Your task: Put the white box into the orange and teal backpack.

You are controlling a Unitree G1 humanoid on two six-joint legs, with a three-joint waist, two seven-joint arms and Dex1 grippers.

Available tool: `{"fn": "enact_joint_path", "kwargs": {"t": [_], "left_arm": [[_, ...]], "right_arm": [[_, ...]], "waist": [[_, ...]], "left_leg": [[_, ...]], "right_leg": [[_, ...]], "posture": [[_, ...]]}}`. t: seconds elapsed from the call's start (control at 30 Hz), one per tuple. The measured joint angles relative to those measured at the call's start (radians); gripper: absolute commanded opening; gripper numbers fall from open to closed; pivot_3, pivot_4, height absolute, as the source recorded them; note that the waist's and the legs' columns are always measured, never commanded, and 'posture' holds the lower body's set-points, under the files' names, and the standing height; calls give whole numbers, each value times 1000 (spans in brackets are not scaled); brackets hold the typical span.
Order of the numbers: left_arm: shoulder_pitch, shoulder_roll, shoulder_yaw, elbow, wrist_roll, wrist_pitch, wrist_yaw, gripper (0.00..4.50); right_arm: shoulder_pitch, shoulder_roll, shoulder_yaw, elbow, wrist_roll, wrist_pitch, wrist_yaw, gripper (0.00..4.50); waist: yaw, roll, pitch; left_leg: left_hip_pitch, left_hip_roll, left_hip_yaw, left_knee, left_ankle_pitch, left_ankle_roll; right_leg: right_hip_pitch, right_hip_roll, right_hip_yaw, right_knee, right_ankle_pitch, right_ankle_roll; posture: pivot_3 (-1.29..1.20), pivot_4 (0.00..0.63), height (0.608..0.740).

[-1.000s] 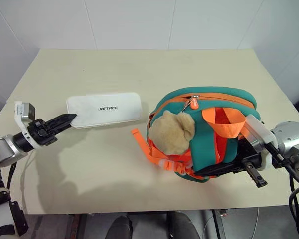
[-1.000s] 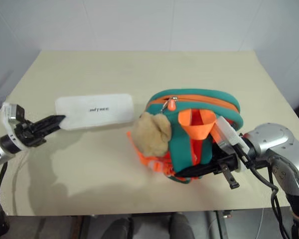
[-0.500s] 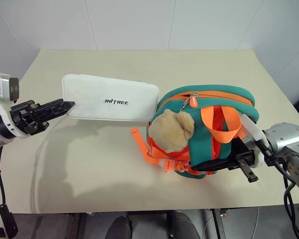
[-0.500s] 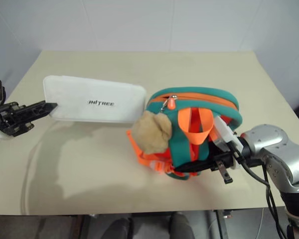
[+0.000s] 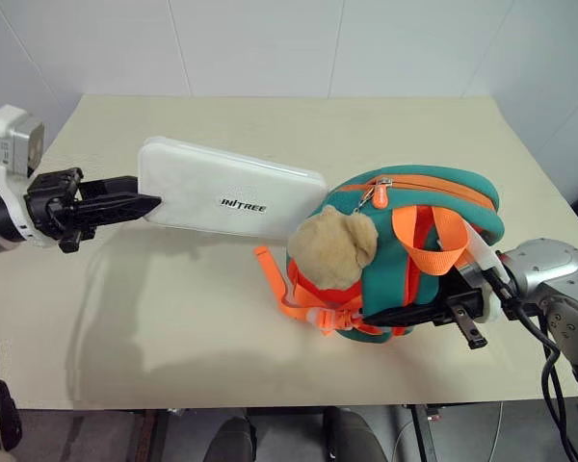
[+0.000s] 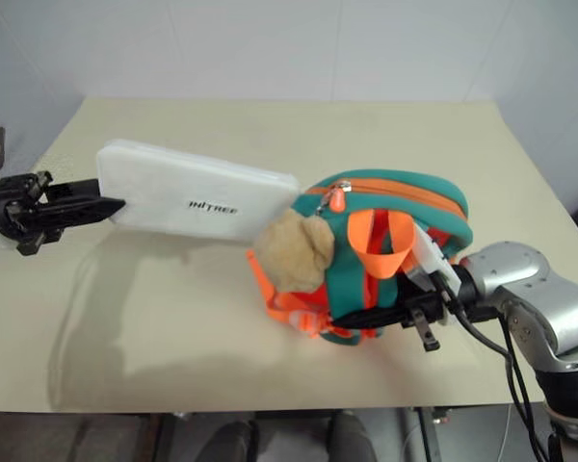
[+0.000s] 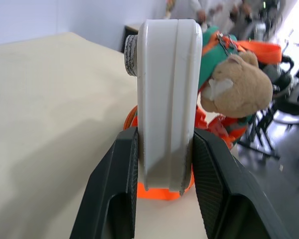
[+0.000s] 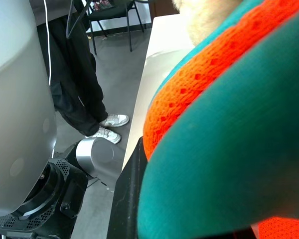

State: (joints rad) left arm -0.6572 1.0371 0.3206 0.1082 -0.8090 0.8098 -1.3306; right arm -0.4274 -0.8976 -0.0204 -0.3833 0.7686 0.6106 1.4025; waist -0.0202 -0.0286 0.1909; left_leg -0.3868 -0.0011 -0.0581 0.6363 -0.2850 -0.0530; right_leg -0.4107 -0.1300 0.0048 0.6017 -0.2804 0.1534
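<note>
Where the cream table (image 5: 173, 318) runs to its left edge, the left gripper (image 5: 146, 203) reaches in level, its two black fingers (image 7: 117, 189) clamped on the near short end of the white box (image 5: 226, 188). In the left wrist view the box stands on edge between the jaws, one finger pressed against each broad face, the end of the case seated well down between them.

White box: held clear of the table, shadow beneath it; long axis running rightward from the gripper and sloping slightly down; dark lettering on the lid facing the head camera. Far end at the upper left of the orange and teal backpack (image 5: 462, 207), just above the plush bear (image 5: 332, 250); whether it touches the fabric cannot be told. The box is outside the backpack.

Backpack: on the table right of centre, teal shell with an orange zip line along the top, orange pull tab (image 5: 378, 197), orange webbing strap (image 5: 279, 289) trailing left onto the table, orange loop at the top right.

Right gripper (image 5: 467, 313): at the backpack's lower right side, black fingers clenched on the backpack's teal and orange fabric, which presses close in the right wrist view.

Beyond the table, in the right wrist view: a person's dark trouser legs (image 8: 77, 84) and white shoes (image 8: 109, 127) on a grey floor.
</note>
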Motion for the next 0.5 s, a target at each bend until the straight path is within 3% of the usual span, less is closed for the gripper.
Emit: {"fn": "enact_joint_path", "kwargs": {"t": [0.5], "left_arm": [[-146, 97, -28, 47, 32, -37, -76, 1212]], "right_arm": [[-21, 18, 15, 22, -17, -5, -8, 561]], "waist": [[-7, 0, 0]], "left_leg": [[0, 0, 0, 1, -1, 1]], "right_leg": [[0, 1, 0, 2, 0, 0]], "posture": [[0, 150, 740]]}}
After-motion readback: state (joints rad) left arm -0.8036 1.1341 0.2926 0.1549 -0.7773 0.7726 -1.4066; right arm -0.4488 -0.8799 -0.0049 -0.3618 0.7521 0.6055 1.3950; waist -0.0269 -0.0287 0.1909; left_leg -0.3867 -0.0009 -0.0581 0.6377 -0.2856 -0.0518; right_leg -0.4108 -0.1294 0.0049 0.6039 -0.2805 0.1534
